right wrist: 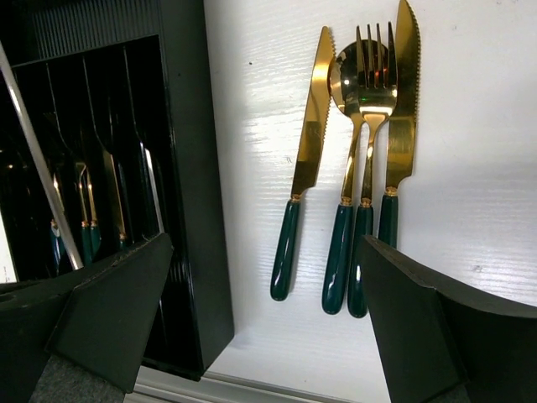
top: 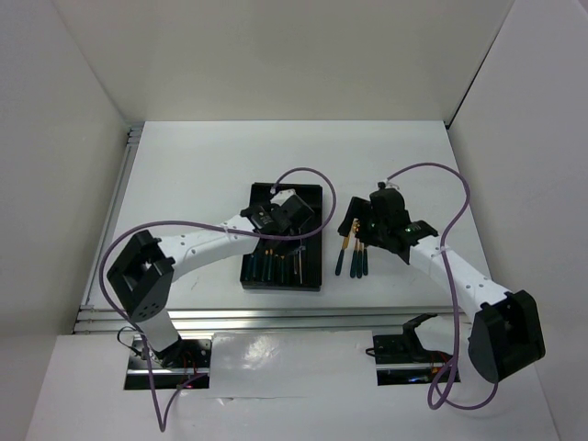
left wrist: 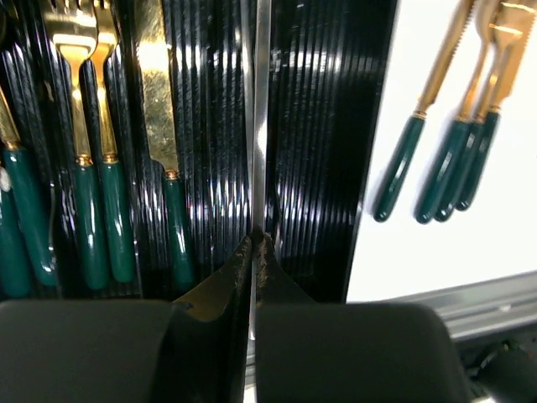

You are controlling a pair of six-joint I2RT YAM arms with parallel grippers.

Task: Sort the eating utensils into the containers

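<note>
- Left wrist view: the left gripper (left wrist: 254,252) is clamping a thin pale chopstick (left wrist: 261,101), its jaws pressed tight around it, over the black tray (left wrist: 327,126).
- The chopstick is running lengthwise along the ribbed compartment just right of the stored knife (left wrist: 155,84). Two forks (left wrist: 80,50) are lying further left.
- The right gripper (right wrist: 267,250) is hanging with its jaws spread wide, gripping nothing, above the white table (right wrist: 487,168).
- A lone knife (right wrist: 306,143), spoon (right wrist: 344,75), loose fork (right wrist: 375,71) and outer knife (right wrist: 404,101) are lying beside the tray.

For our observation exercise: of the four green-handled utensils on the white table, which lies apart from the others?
The gold-bladed knife nearest the black plastic tray; the other three lie bunched together.
</note>
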